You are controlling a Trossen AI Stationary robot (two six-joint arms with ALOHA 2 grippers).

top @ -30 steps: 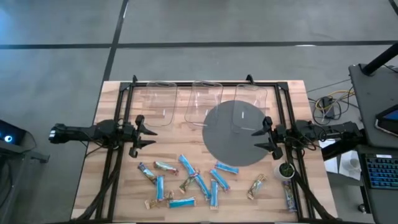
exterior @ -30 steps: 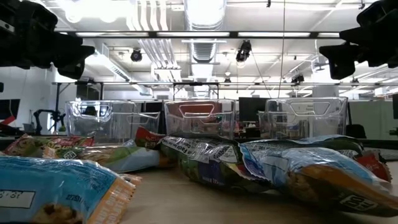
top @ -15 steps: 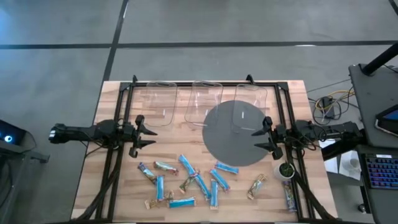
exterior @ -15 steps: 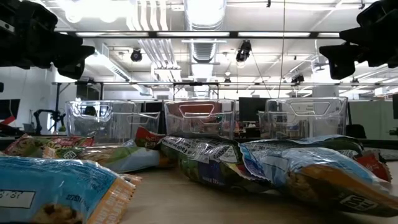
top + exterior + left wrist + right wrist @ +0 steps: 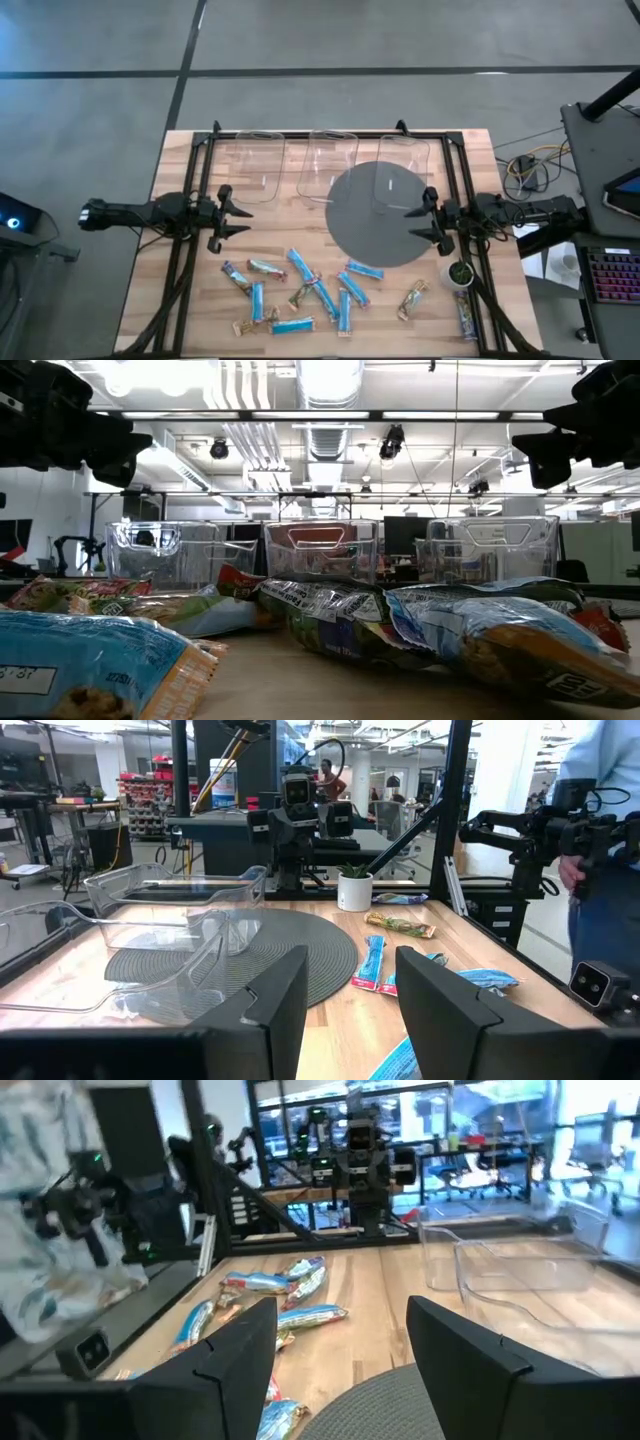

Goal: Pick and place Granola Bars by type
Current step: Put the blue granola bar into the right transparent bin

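A: Arm status?

B: Left gripper [image 5: 238, 217] parked at left edge of wooden table [image 5: 190, 310], above the surface, fingers spread, nothing between them. Right gripper [image 5: 418, 226] mirrored at right side, hanging over edge of the round grey mat [image 5: 385, 240], fingers also spread and empty. Both facing inward toward each other, well apart.

A: Granola Bars?

B: Granola Bars [image 5: 310, 295] scattered loose on near half of table, below the line of both grippers. Bright blue ones mostly in the middle – one blue bar [image 5: 365, 270] just at near rim of mat. Tan/gold bar [image 5: 412, 298] off to the right, apart from the main cluster. Dark bar [image 5: 236, 277] at left end of cluster, another dark one [image 5: 468, 318] far right near table edge. Touched by neither gripper.

A: Bins?

B: Three clear bins in a row along far side: left bin [image 5: 254, 165], middle bin [image 5: 330, 163], right bin [image 5: 403, 170]. Right one sitting partly on the mat. Contents hard to judge through clear plastic – looks bare from above.

A: Anything else on deck?

B: Small white pot with green plant [image 5: 459, 273] just beside right arm, near right edge. Low view crowded by wrappers up close [image 5: 340, 622], bins behind. Person's sleeve [image 5: 605, 790] at edge of left wrist view, beyond the table.
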